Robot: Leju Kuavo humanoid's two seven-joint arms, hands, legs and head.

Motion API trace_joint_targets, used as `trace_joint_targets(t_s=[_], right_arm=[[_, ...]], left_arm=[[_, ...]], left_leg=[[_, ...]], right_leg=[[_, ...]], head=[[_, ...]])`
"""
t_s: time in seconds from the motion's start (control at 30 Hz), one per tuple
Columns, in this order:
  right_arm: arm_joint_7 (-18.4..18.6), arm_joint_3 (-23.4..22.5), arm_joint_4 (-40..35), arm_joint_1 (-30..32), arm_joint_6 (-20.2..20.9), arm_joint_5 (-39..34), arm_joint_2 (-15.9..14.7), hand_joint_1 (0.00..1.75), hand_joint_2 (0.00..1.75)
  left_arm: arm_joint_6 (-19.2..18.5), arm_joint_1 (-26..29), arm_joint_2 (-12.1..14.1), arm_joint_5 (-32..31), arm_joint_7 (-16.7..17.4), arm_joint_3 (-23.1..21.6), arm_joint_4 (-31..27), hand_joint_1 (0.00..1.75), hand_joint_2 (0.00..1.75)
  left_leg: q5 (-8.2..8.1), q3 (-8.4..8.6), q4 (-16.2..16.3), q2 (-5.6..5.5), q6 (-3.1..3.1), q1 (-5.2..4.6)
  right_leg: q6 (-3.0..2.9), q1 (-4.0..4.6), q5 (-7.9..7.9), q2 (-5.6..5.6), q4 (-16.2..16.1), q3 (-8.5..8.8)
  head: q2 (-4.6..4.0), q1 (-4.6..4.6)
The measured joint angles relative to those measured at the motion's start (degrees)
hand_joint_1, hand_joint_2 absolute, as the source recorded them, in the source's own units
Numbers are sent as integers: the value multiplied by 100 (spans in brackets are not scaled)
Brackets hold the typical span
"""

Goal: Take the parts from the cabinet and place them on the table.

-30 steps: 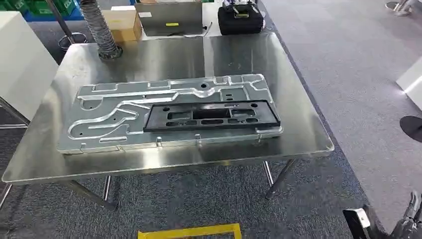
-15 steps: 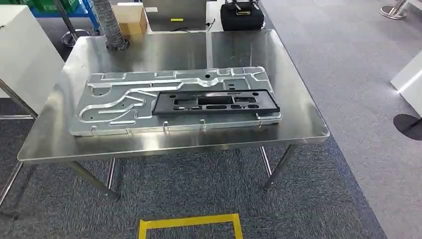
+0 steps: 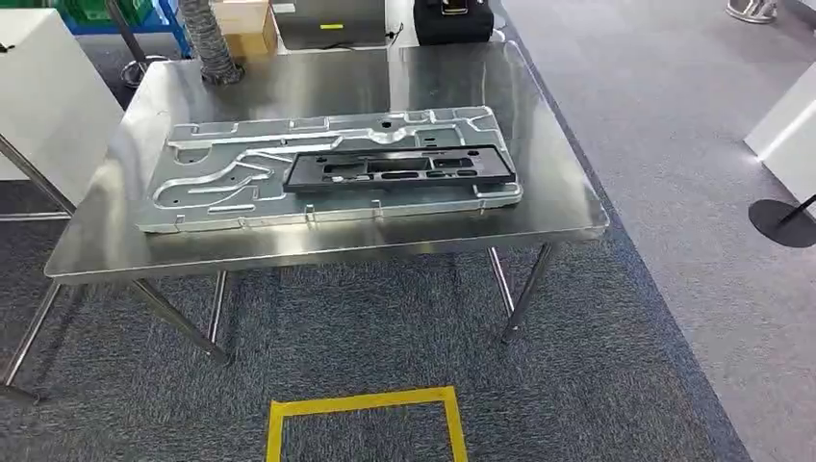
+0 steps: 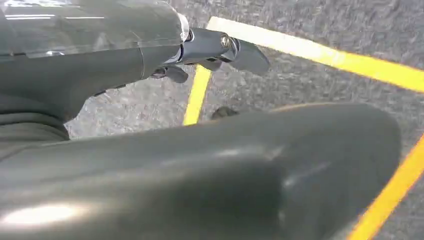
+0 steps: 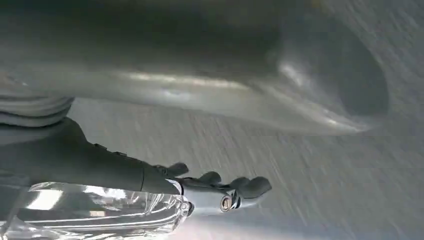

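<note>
A shiny metal table (image 3: 568, 207) stands ahead on grey carpet (image 3: 385, 337) in the head view. A big silver plate (image 3: 231, 183) with raised tracks lies flat along the table. A black part (image 3: 399, 168) with cut-out holes lies flat on top of the right half of that plate. At the far edge of the table stands a ribbed grey hose (image 3: 207, 38), with a cardboard box (image 3: 245, 24) just beside it and a black bag (image 3: 452, 19) farther right. A white cabinet (image 3: 48, 96) stands to the left of the table. A square of yellow tape (image 3: 366, 404) marks the carpet on the near side. The left wrist view looks down at the carpet and lines of the same yellow tape; the left hand (image 4: 150, 65) hangs there with its dark fingers (image 4: 245, 55) stretched out and apart, holding nothing. The right wrist view shows blurred grey floor, and the right hand (image 5: 165, 182) with its fingers (image 5: 250, 187) loosely spread and nothing in them.
</note>
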Motion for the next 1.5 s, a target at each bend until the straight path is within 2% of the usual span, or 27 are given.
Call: trace_joint_targets(t_s=[0.07,0.1,0.17,0.23,0.27,0.3,0.33,0.47,0.53,0.6,0.63,0.67,0.7,0.77,0.83,0.97,1.0,1.03,1.1,1.13,1.2,1.27,1.3,1.33,1.37,1.47,1.5], right_arm=[[236,-61,116,-8,494,-92,70,0,0],[318,-89,166,-11,650,-111,103,0,0],[430,-114,243,-19,874,-140,155,0,0],[568,-162,306,-27,976,-199,205,0,0],[668,-188,327,-37,989,-227,238,0,0],[750,-199,345,-51,996,-242,273,0,0],[824,-208,365,-55,1009,-234,299,0,0],[872,-242,406,-48,1024,-188,345,0,0],[819,-260,421,-43,1054,-186,361,0,0],[786,-262,435,-48,1105,-183,367,0,0],[769,-262,437,-49,1127,-179,367,0,0],[760,-262,441,-51,1127,-177,365,0,0],[754,-262,443,-50,1129,-172,365,0,0],[754,-262,443,-59,1136,-168,365,0,0],[756,-262,443,-98,1147,-162,365,0,0],[786,-267,457,-95,1155,-175,367,0,0],[788,-271,461,-118,1157,-175,374,0,0],[795,-271,461,-120,1160,-175,371,0,0],[797,-273,461,-113,1160,-177,371,0,0],[797,-273,461,-109,1164,-177,371,0,0],[799,-273,463,-110,1175,-172,371,0,0],[806,-273,463,-110,1177,-170,371,0,0],[806,-273,463,-122,1177,-170,374,0,0],[808,-273,465,-115,1177,-168,376,0,0],[808,-273,465,-111,1179,-155,376,0,0],[808,-273,465,-110,1192,-144,374,0,0],[808,-273,465,-106,1195,-142,369,0,0]], left_arm=[[-22,-1,-2,-28,0,0,0,0,0],[-39,0,-4,-46,-2,-2,0,0,0],[-46,3,-4,-57,-2,-13,0,0,0],[-55,-2,-4,-63,-4,-22,0,0,0],[-63,-7,-2,-85,-9,-30,0,0,0],[-68,-23,7,-101,-13,-37,0,0,0],[-72,-39,7,-109,-20,-42,0,0,0],[-87,-20,-4,-153,-20,-46,2,0,0],[-87,-32,0,-160,-15,-48,2,0,0],[-87,-29,0,-162,-20,-46,2,0,0],[-87,-27,0,-162,-20,-48,2,0,0],[-87,-28,0,-162,-20,-48,2,0,0],[-87,-29,0,-162,-18,-48,2,0,0],[-85,-29,-2,-162,-17,-48,2,0,0],[-85,-42,-7,-162,-11,-50,2,0,0],[-65,-32,-7,-179,15,-50,2,0,0],[-61,-38,-4,-181,20,-50,2,0,0],[-61,-36,-4,-183,26,-50,2,0,0],[-61,-33,-4,-181,33,-50,2,0,0],[-63,-32,-7,-184,33,-50,2,0,0],[-61,-32,-9,-188,48,-52,2,0,0],[-61,-43,-7,-188,48,-52,2,0,0],[-61,-57,-4,-188,48,-55,2,0,0],[-61,-77,2,-188,50,-61,2,0,0],[-61,-91,2,-188,50,-72,2,0,0],[-61,-77,-7,-192,57,-85,2,0,0],[-59,-82,-13,-190,61,-85,4,0,0]], left_leg=[[-744,-203,808,-3,-30,5],[-940,-279,1231,-2,-45,6],[-765,-188,1556,-2,-49,7],[-311,315,1035,-2,-22,7],[-259,711,520,-2,8,7],[-471,1115,-42,-3,40,-10],[-603,1289,-427,-8,61,-30],[-427,1098,-417,26,248,-7],[-289,929,-416,42,332,-12],[-144,740,-404,41,330,-23],[-74,645,-393,43,323,-25],[-4,552,-374,43,307,-25],[59,448,-346,43,293,-21],[156,274,-293,39,262,-18],[241,183,-238,30,204,-47],[468,130,-278,43,38,-34],[248,44,-172,13,22,5],[-155,-48,112,6,6,9],[-846,-234,988,6,-40,28],[-956,-279,1350,6,-55,28],[-662,-107,1508,6,-57,28],[-269,502,788,6,-19,28],[-325,927,233,4,16,27],[-569,1277,-294,1,48,-2],[-653,1314,-464,-4,95,-15],[-516,1169,-450,14,228,-26],[-438,1117,-461,46,272,-1]], right_leg=[[-35,16,135,-5,6,-165],[-39,28,204,-12,20,-266],[-33,39,325,-19,78,-479],[-8,43,423,-19,157,-681],[10,44,471,-18,202,-772],[38,60,506,-17,251,-832],[73,71,545,-19,288,-870],[210,37,693,-10,291,-930],[270,10,-23,22,770,-1110],[325,-24,-614,22,1630,-1306],[344,-34,-675,22,1959,-1332],[354,-37,-537,22,2061,-1258],[353,-39,-302,21,1924,-1067],[314,-40,5,22,1100,-413],[241,11,-254,29,39,295],[70,20,-122,10,-48,163],[19,6,-41,-22,-48,91],[-29,6,32,-19,-47,-7],[-42,29,175,-21,-39,-193],[-39,36,241,-26,-25,-286],[-23,42,364,-26,36,-502],[8,42,456,-24,134,-710],[32,41,493,-21,197,-770],[63,74,516,-19,249,-827],[101,69,550,-27,269,-838],[218,56,728,-25,234,-875],[246,18,580,0,303,-929]], head=[[0,-2],[0,-2],[0,-2],[0,-2],[0,-2],[0,-2],[0,0],[0,-2],[0,-2],[0,-2],[0,-2],[0,-2],[0,-2],[0,-2],[0,-2],[0,0],[0,-4],[0,-2],[0,-2],[0,-2],[0,-2],[0,-2],[0,-2],[0,-2],[0,-2],[0,-2],[0,-2]])
